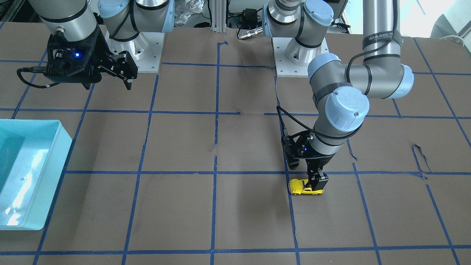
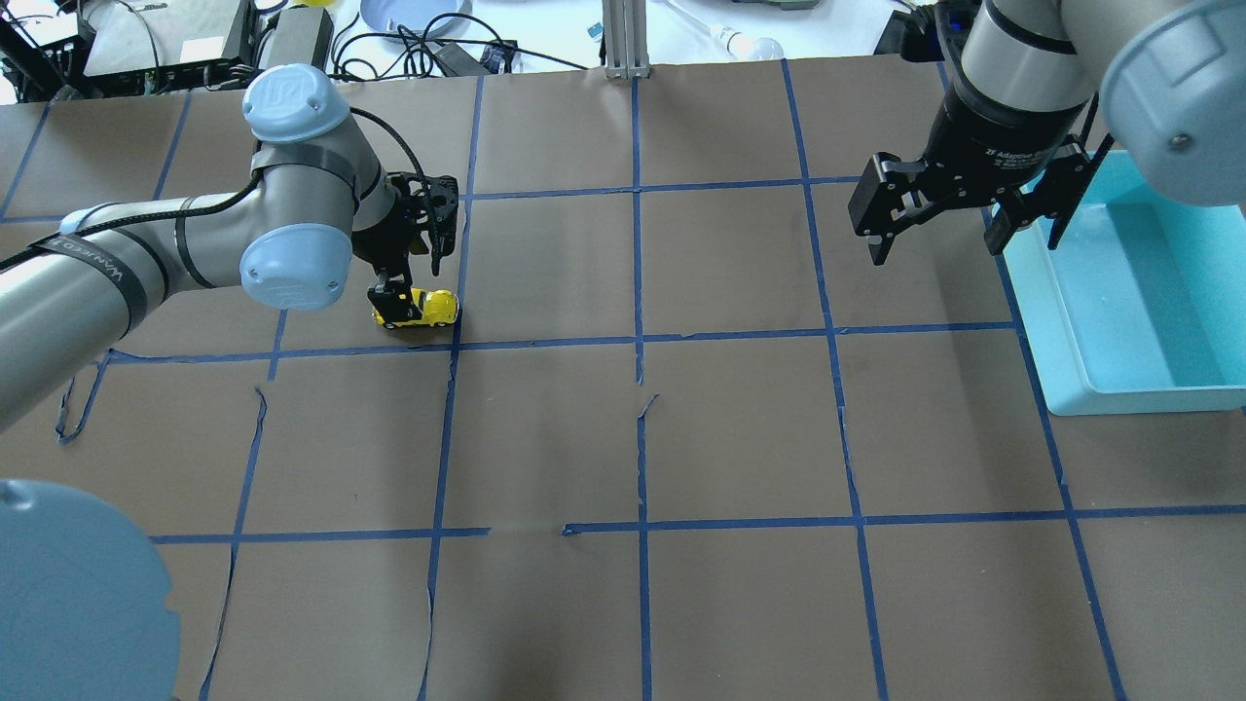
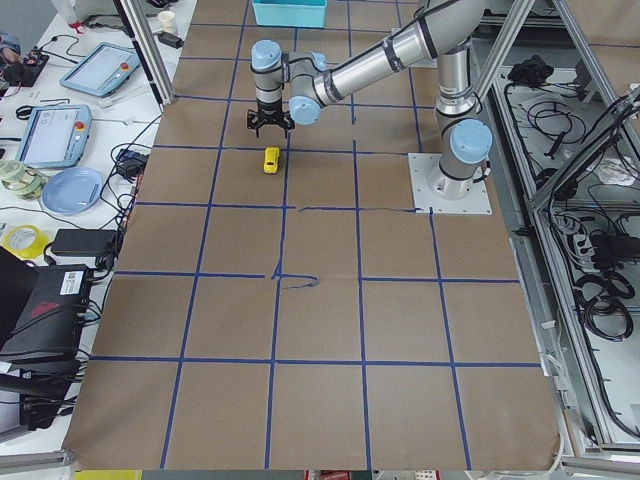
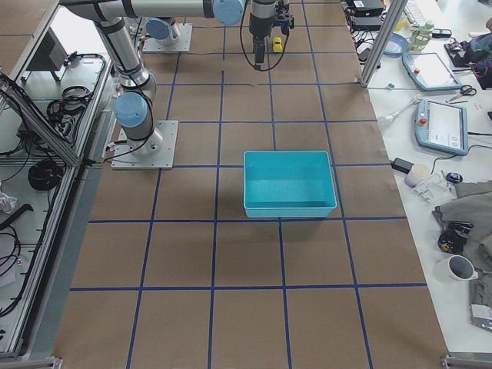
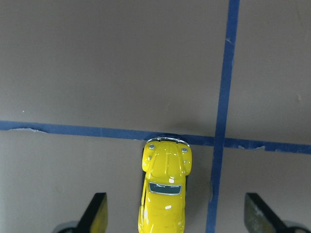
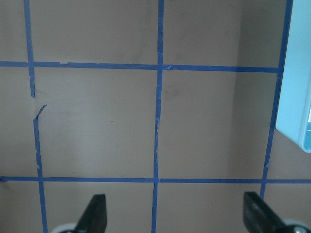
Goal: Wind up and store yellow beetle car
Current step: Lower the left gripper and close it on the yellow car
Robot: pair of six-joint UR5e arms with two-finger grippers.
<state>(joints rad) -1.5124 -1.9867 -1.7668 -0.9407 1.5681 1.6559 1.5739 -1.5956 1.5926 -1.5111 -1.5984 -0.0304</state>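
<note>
Left hand (image 5: 176, 204), spread, hovers above the yellow beetle car (image 5: 165, 194) on the counter's (image 2: 740, 438) left half toward the edge opposite the robot, the car's long axis lying across the closing line; the right hand (image 2: 936, 248), spread and empty, hangs well apart.

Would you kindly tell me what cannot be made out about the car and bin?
The yellow beetle car: rear cut off by the left wrist view's bottom edge.
One end: hidden by the left gripper in the front-facing view.
The blue bin: partly cut off by that view's left edge.
</note>
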